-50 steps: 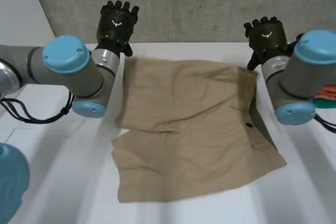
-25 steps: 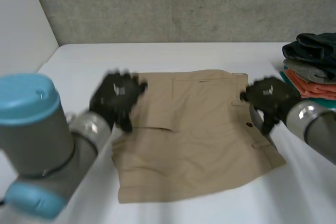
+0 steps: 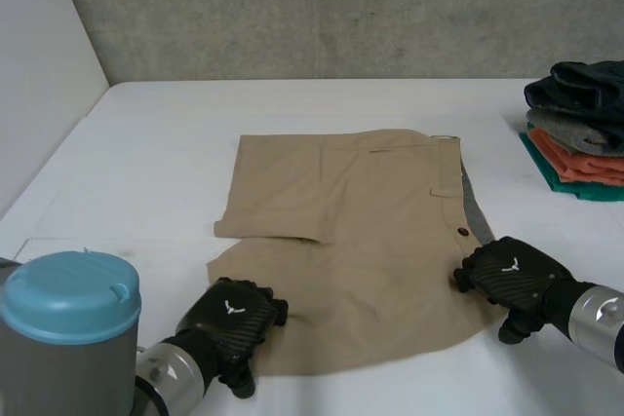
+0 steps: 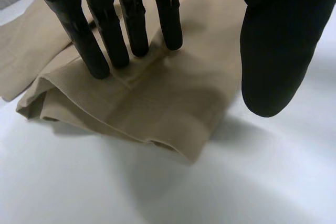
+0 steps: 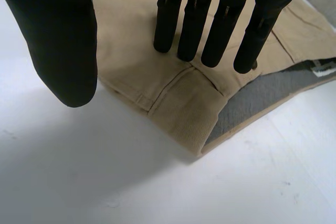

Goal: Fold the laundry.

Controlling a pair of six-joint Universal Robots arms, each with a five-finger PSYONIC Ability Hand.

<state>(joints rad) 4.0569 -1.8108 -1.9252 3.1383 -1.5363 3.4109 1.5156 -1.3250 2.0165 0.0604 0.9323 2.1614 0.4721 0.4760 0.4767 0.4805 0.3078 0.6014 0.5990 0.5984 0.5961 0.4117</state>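
From the head view we see the tan shorts (image 3: 361,231) lying flat in the middle of the white counter (image 3: 166,163), one leg still beside the other. The left robot hand (image 3: 232,323) sits on the near left corner and the right robot hand (image 3: 512,278) on the near right corner. We judge they are placed at both ends of the near edge so it can be lifted evenly and carried over to the far edge. A stack of folded clothes (image 3: 577,133) waits at the far right, well apart from the shorts.

In the left wrist view, the fingers (image 4: 102,45) are straight and rest side by side on the layered corner, while the thumb (image 4: 275,51) hangs off the cloth above bare counter. The robot hand is spread and pinches nothing yet.

In the right wrist view, it is much the same. Straight fingers (image 5: 191,30) press the cloth just inside its corner, where a grey lining (image 5: 257,103) peeks out beneath, and the thumb (image 5: 63,40) stands apart over the counter. We think each thumb must slide under the edge before a pinch can hold.
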